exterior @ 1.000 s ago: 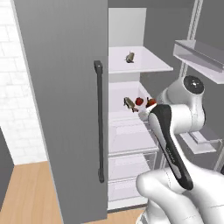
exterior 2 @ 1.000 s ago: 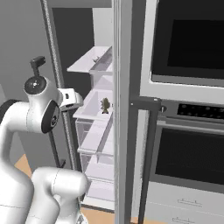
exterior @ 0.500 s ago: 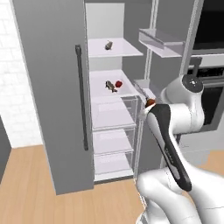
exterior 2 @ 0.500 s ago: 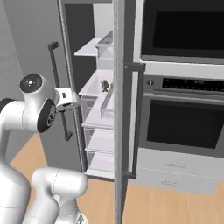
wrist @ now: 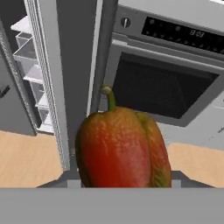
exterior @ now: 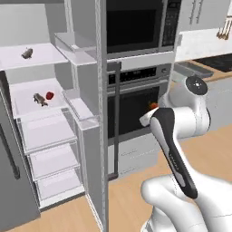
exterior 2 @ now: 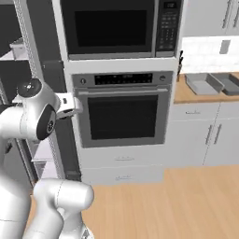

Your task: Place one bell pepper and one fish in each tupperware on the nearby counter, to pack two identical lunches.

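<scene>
End effector (wrist: 120,181) clamped on a bell pepper (wrist: 122,146), held up in front of the oven (exterior 2: 122,114). 2nd pepper (exterior: 50,95) and fish (exterior: 39,99) sit on fridge shelf (exterior: 27,102). Trays (exterior 2: 204,84) on worktop (exterior 2: 186,95), far right.

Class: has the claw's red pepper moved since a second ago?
Yes: the glossy red bell pepper went right, from white fridge shelves to the black oven door.

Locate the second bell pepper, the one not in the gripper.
In the left base view, the bell pepper lies on the fridge's middle shelf, just right of a fish.
</scene>
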